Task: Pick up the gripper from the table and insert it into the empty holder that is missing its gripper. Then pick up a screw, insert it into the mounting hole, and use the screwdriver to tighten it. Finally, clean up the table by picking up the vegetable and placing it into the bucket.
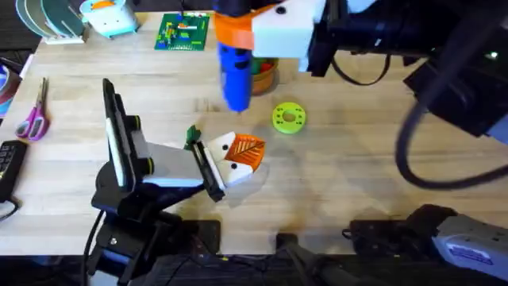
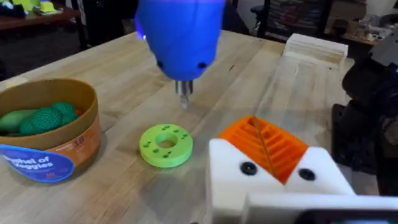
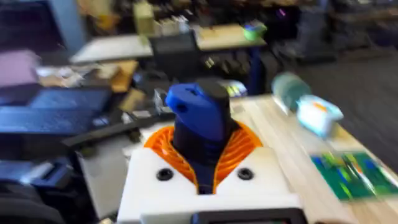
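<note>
From above, our right fingers (image 1: 262, 36) gripped the blue screwdriver (image 1: 235, 75), high over the table (image 1: 357, 159) just beside the green disc (image 1: 288, 117).

Left wrist: bit hung above the disc; it could miss the screw. Our left fingers' state: cannot tell.

Right wrist: screwdriver squeezed tight.

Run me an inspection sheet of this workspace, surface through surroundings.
Surface: wooden table, bare at centre-right.
Job's things: blue screwdriver held upright, bit down, in the air; bucket holds green vegetables.
Clutter: lime-green disc, scissors, green circuit board.
Claws: right claw shut on screwdriver; left claw, orange tip fitted.
Cables: black cable loops off the right arm.
Surroundings: cluttered benches behind.
</note>
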`<move>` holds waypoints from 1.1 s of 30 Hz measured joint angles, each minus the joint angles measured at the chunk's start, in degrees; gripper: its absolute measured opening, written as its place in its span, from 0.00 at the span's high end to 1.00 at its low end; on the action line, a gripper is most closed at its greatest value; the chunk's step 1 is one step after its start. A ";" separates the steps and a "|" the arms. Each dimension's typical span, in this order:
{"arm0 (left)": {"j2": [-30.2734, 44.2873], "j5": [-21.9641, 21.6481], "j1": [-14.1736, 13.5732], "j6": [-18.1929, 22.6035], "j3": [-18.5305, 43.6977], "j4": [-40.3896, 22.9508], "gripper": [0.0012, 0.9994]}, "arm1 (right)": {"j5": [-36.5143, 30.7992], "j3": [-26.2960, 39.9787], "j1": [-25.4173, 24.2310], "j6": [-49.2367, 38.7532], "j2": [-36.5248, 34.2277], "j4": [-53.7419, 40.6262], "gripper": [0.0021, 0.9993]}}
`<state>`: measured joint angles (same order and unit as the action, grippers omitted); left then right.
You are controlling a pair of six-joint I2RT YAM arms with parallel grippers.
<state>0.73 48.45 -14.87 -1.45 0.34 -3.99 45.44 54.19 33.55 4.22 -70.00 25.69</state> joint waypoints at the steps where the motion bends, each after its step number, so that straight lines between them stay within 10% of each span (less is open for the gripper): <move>1: 0.00 0.00 0.00 0.00 0.00 0.00 0.99 | -0.98 0.00 -1.26 -2.05 0.00 -3.23 0.92; 7: 0.00 0.00 0.00 0.02 0.00 0.00 0.99 | -20.54 -0.02 -9.17 -21.91 -1.24 -19.03 0.92; 18: 0.00 0.00 0.00 0.00 0.00 0.00 0.99 | -60.81 -0.02 -16.66 -61.47 -17.64 -19.71 0.92; 33: 0.00 0.00 0.00 0.00 0.00 0.00 0.99 | -68.52 -0.02 -15.04 -78.16 -32.46 -21.96 0.88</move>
<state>0.73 48.45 -14.87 -1.45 0.34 -3.99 -23.08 54.17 18.50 -73.94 -102.45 3.73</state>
